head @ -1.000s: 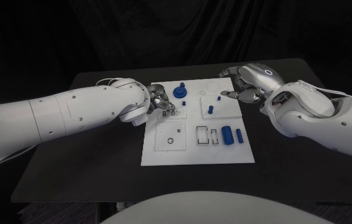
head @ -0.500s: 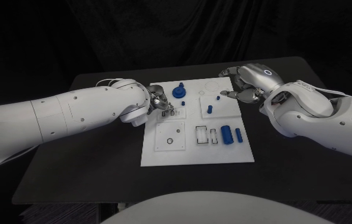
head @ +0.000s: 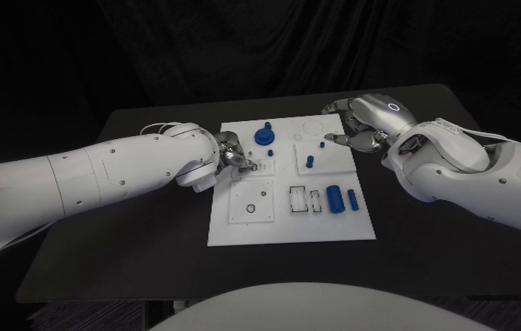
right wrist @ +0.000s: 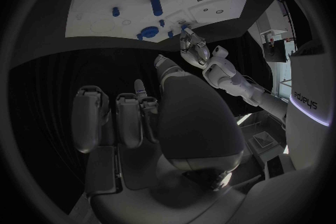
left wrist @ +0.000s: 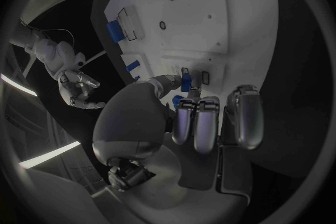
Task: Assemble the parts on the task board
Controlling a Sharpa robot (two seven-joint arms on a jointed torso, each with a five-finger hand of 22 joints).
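The white task board [head: 284, 222] lies mid-table. On it stand a flat blue gear with a small blue peg behind it, a short blue peg [head: 311, 161] and two tiny blue parts [head: 322, 145]. A blue cylinder [head: 336, 198] and a thinner blue bar [head: 354, 201] lie near the board's right edge. My left hand [head: 236, 158] hovers at the board's left edge, pinching a small blue part [left wrist: 185, 82] between thumb and finger, close above small slots [left wrist: 205, 77]. Off the board's far right corner, my right hand [head: 355, 125] has its fingers [right wrist: 105, 117] curled in, and I see nothing in them.
Two rectangular recesses [head: 299, 198] and a square panel with a small ring hole [head: 252, 208] sit on the board's near half. The black table [head: 130, 241] extends around the board. My left forearm [head: 98, 177] crosses the table's left side.
My left arm has shifted a little, with its hand staying at the board's left edge. The right hand has not visibly moved.
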